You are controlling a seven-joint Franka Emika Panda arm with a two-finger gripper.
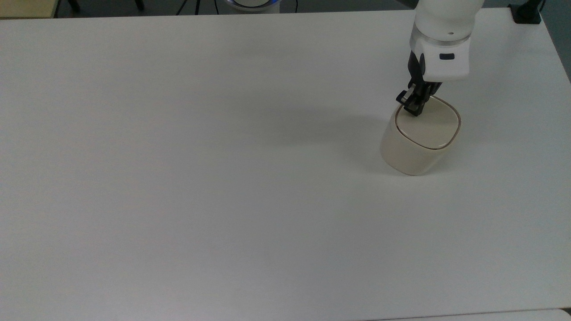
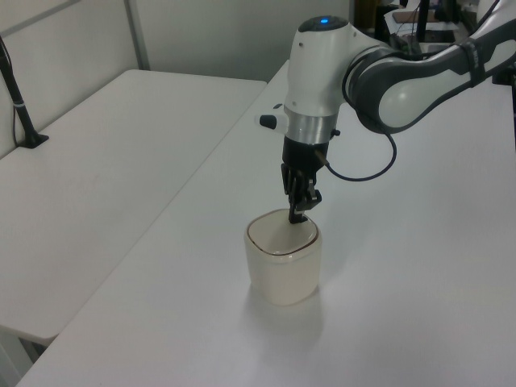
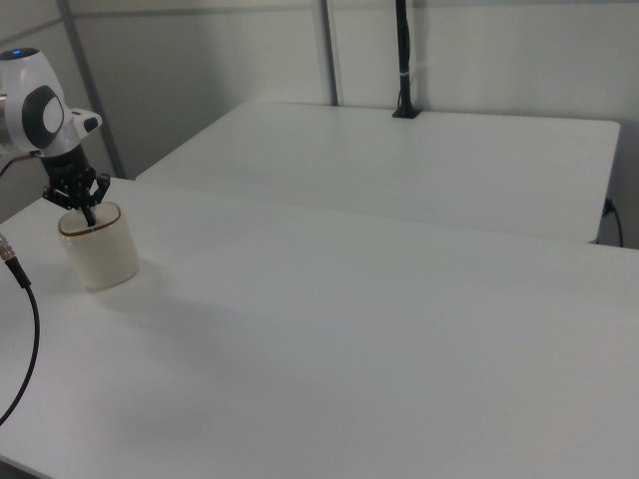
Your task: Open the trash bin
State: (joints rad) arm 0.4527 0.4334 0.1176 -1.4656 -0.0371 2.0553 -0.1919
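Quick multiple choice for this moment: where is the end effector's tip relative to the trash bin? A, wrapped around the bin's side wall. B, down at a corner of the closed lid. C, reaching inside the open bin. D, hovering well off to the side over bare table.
B: the end effector points down at one corner of the trash bin, whose lid lies flat and closed; the left view shows the same.

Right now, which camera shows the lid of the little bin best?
The top view: it looks down on the whole flat lid of the trash bin. The left view shows the lid slanted. In the right view it is far off, partly behind the gripper.
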